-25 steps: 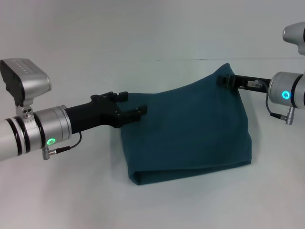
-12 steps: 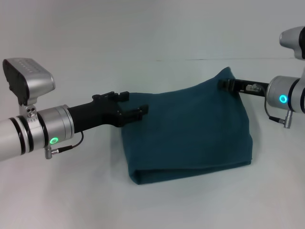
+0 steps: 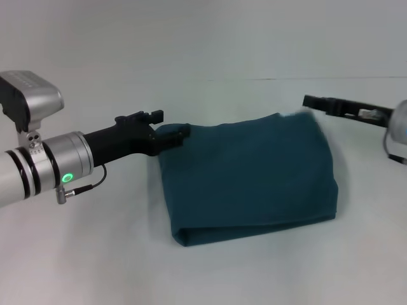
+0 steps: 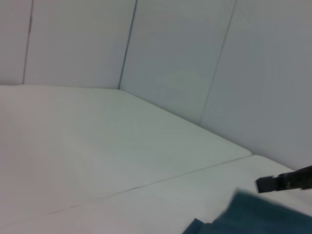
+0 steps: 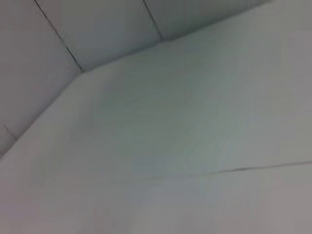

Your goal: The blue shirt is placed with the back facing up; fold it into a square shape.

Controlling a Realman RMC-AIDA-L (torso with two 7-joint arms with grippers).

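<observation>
Shirt: I see the blue shirt (image 3: 248, 175) folded into a rough rectangle, flat on the white table (image 3: 95, 254).
Left gripper (image 3: 170, 135): at the shirt's far left corner; open, not gripping it.
Right gripper (image 3: 315, 101): just off the far right corner, apparently apart from the cloth.

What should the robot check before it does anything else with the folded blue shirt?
1. Blue shirt folded into a squarish bundle: ok.
2. Bundle lying flat on the table: ok.
3. Right gripper clear of the cloth: ok, it sits beside the far right corner.
4. Left gripper let go of the far left corner: ok, it is open, though its tip meets the cloth there.
5. Edges lined up neatly: not ok, the near edge slants and the layers gape at the near left corner.
</observation>
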